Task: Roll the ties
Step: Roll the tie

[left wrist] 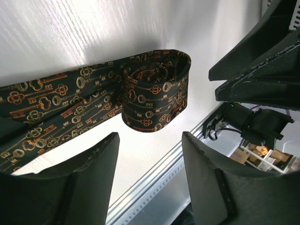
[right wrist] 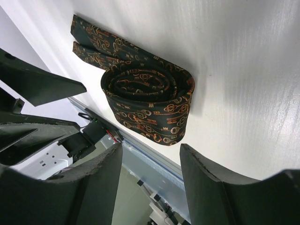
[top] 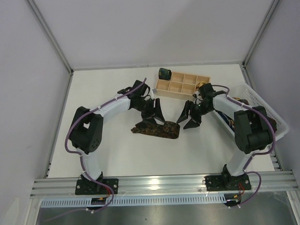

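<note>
- Left gripper (top: 157,113) hangs just above the table (top: 105,94), a bit left of middle. Its jaws are spread wide with nothing between them. In its wrist cam both fingers (left wrist: 89,183) frame bare white tabletop.
- The tie (top: 155,129) being worked on is dark with a little gold key print. It lies flat on the table on the near side of both grippers, roughly in between them.
- Its right end is wound into a loose, squashed coil (left wrist: 157,91) lying on its side. The unrolled tail runs off to the left.
- From the left wrist the coil sits just past the fingertips, not inside the gap. I can't tell whether the tail touches the left finger where it passes behind it.
- A finished dark green roll (top: 164,72) stands at the back, inside the left end of the wooden tray (top: 181,85).
- Right gripper (top: 192,120) is just right of the coil and tilted toward it. It's opened up too and carries nothing.
- In its own cam the coil (right wrist: 150,103) sits beyond the fingers (right wrist: 225,187) with a strip of table in between.
- White mesh basket (top: 268,113) sits along the right edge, beside the right arm.
</note>
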Controlling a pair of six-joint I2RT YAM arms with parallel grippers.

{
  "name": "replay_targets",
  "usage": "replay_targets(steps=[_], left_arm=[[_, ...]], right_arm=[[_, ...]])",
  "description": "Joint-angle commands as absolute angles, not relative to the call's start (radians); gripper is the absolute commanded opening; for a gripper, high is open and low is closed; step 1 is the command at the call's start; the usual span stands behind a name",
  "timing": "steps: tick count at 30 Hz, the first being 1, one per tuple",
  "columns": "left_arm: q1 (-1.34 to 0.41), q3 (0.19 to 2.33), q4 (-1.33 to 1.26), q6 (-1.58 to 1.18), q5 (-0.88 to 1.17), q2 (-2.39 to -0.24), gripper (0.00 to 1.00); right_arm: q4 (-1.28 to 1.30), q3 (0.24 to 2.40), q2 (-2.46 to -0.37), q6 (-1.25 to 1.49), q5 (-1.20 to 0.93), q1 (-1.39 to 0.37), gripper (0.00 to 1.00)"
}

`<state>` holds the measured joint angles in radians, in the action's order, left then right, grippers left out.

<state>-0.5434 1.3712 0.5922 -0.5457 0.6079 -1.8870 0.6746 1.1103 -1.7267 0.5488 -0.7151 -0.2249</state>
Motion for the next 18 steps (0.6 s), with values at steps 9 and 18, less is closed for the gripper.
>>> replay_targets(steps=[9, 18], left_arm=[[-0.581, 1.422, 0.554, -0.414, 0.675, -1.953, 0.68], [-0.607, 1.482, 0.529, -0.414, 0.715, -2.042, 0.69]], right_arm=[[0.640, 1.080, -1.729, 0.523, -0.713, -0.224, 0.58], [0.626, 1.049, -1.738, 0.512, -0.716, -0.224, 0.58]])
